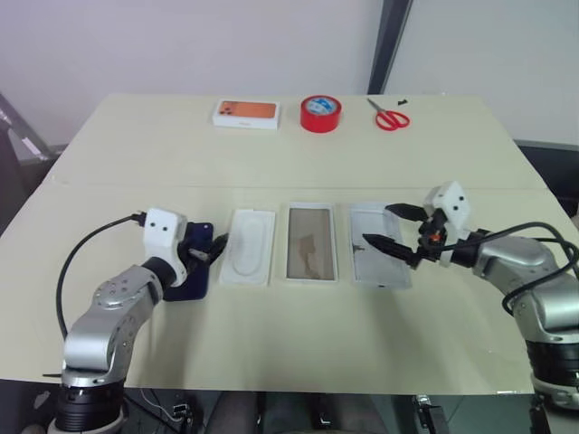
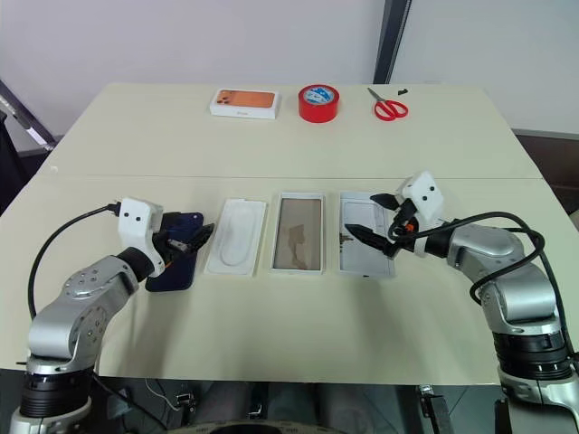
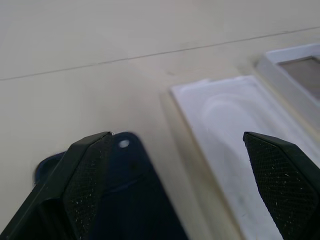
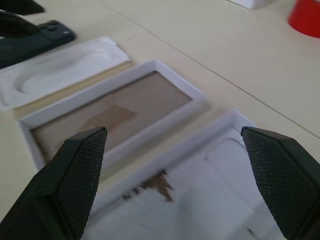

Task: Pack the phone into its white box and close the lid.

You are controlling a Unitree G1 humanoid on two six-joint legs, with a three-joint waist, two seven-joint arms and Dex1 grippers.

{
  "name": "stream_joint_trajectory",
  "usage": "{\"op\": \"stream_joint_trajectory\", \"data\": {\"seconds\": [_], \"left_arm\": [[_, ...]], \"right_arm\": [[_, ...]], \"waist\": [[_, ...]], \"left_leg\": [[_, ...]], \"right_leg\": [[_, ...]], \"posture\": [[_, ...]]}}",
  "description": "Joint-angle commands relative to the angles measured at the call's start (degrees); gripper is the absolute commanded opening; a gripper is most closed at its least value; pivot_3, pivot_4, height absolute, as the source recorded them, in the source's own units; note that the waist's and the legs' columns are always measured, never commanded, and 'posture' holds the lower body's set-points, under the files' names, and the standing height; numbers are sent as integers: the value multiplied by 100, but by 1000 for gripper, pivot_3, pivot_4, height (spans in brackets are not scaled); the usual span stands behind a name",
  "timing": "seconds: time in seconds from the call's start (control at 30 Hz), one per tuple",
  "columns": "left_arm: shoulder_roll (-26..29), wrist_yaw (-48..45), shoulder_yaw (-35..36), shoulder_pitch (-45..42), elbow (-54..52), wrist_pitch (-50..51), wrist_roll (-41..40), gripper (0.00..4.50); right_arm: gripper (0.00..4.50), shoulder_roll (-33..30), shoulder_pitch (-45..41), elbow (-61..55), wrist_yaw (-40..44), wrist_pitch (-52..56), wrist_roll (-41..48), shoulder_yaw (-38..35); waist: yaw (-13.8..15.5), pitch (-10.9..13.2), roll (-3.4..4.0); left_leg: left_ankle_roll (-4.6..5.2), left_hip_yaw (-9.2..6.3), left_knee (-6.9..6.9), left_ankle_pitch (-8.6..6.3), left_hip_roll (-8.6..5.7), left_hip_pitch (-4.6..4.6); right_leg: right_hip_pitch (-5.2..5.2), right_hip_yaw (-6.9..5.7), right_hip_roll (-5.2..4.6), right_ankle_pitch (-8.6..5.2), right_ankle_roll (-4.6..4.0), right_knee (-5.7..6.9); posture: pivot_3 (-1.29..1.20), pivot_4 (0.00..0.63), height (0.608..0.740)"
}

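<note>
I see four things in row across middle of tabletop (image 1: 271, 362). From left edge side: phone (image 2: 177, 262) flat, white insert (image 1: 249, 247), white box (image 1: 312, 241) with brown floor, lid (image 1: 379, 258) inside up. All lie apart, none stacked. My left gripper (image 1: 206, 253) hangs over phone, jaws wide apart, holding nothing. My right gripper (image 1: 394, 228) hangs over lid, jaws wide apart, holding nothing. Near far edge: orange-topped box (image 1: 245, 113), red tape roll (image 1: 320, 113), scissors (image 1: 390, 117).

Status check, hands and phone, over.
Both hands open, empty: left hand over the phone, right hand over the lid. Phone on table, unpacked. Insert lies between phone and box.
</note>
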Motion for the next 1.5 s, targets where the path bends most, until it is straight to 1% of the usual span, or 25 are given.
{"op": "stream_joint_trajectory", "data": {"seconds": [0.03, 0.13, 0.2, 0.33, 0.43, 0.67, 0.77, 0.83, 0.87, 0.93, 0.97, 1.0, 1.07, 1.17, 1.33, 1.5], "left_arm": [[-157, 349, -90, -399, -184, 914, -257, 4419], [-345, 751, -171, -911, 7, 2002, -283, 4419], [-469, 837, -173, -1171, 112, 2399, -330, 4419], [-721, 936, 0, -1496, 262, 2871, -440, 4419], [-701, 983, -88, -1658, 412, 3386, -390, 4419], [-890, 993, 90, -1854, 667, 3785, -398, 4419], [-878, 975, 133, -1881, 724, 3774, -355, 3603], [-861, 981, 150, -1897, 762, 3745, -316, 2667], [-845, 995, 180, -1912, 790, 3725, -280, 2099], [-826, 1017, 248, -1939, 831, 3684, -228, 1103], [-820, 1030, 283, -1947, 842, 3669, -211, 477], [-807, 1040, 312, -1965, 842, 3666, -201, 27], [-821, 1071, 427, -2031, 842, 3682, -204, 27], [-994, 1087, 919, -2211, 787, 3879, -362, 27], [-1562, 1108, 2325, -2732, 707, 4420, -695, 27], [-2136, 1044, 2872, -3172, 591, 4805, -947, 27]], "right_arm": [[4500, 2, -149, -521, 103, 34, 167, 202], [4500, 17, -242, -694, 130, 62, 247, 324], [4500, 28, -285, -716, 122, 67, 280, 363], [4500, 3, -279, -710, 143, 2, 227, 448], [4500, -93, -233, -809, 220, 19, 253, 460], [4500, -375, -6, -954, 331, -84, 121, 499], [4500, -396, 77, -983, 315, -116, 82, 483], [4500, -392, 111, -997, 298, -127, 77, 479], [4500, -385, 123, -1008, 287, -132, 74, 489], [4500, -368, 129, -1013, 277, -144, 69, 511], [4500, -358, 126, -1013, 271, -147, 66, 522], [4500, -350, 120, -1005, 269, -154, 59, 535], [4500, -341, 107, -991, 271, -169, 55, 554], [4500, -344, 95, -996, 273, -172, 65, 555], [4500, -372, 71, -996, 291, -172, 85, 515], [4500, -373, 17, -950, 298, -190, 61, 523]], "waist": [[11, 0, 0], [14, 2, -4], [14, 3, -5], [7, 3, -6], [5, 3, -5], [11, 1, -4], [14, 0, -2], [15, 0, -2], [15, 0, -3], [19, 0, -3], [21, 0, -3], [21, 0, -3], [11, 1, -3], [9, 1, -4], [14, 4, -8], [22, 5, -10]], "left_leg": [[0, 0, 0, 0, 0, 0], [0, -1, 6, 0, -1, -3], [1, -3, 8, -1, -2, -6], [2, -4, 9, -1, -2, -5], [1, -6, 9, 0, -1, -3], [1, -6, 10, 0, -2, -1], [0, -6, 10, 0, -2, 4], [0, -7, 9, 0, -2, 4], [0, -6, 9, 0, -2, 4], [0, -6, 10, 0, -2, 4], [0, -6, 10, 0, -3, 4], [0, -6, 10, 0, -3, 4], [0, -6, 10, 0, -3, 4], [0, -6, 10, 0, -2, 4], [-1, -7, 11, 0, -2, 0], [-1, -7, 13, 1, -3, -3]], "right_leg": [[0, 0, 0, 0, 0, 0], [1, -2, 2, 0, 1, -1], [0, -5, 4, 0, 2, -1], [0, -5, 5, 0, 2, -1], [0, -5, 7, 0, 1, 3], [3, -4, 5, 0, 2, 1], [7, -4, 6, 0, 1, 2], [7, -4, 6, 0, 1, 2], [7, -4, 5, 0, 2, 1], [8, -3, 4, 0, 2, 0], [8, -4, 4, 0, 2, 0], [8, -4, 4, 0, 2, 0], [8, -4, 4, 0, 1, 0], [8, -4, 5, 0, 1, 1], [6, -5, 5, 0, 2, 1], [5, -7, 5, 0, 2, 0]], "posture": [[0, 150, 740], [0, 150, 740], [0, 150, 740], [0, 150, 740], [0, 150, 740], [0, 150, 740], [0, 150, 740], [0, 150, 740], [0, 150, 740], [0, 150, 740], [0, 150, 740], [0, 150, 740], [0, 150, 740], [0, 150, 740], [0, 150, 740], [0, 150, 740]]}}
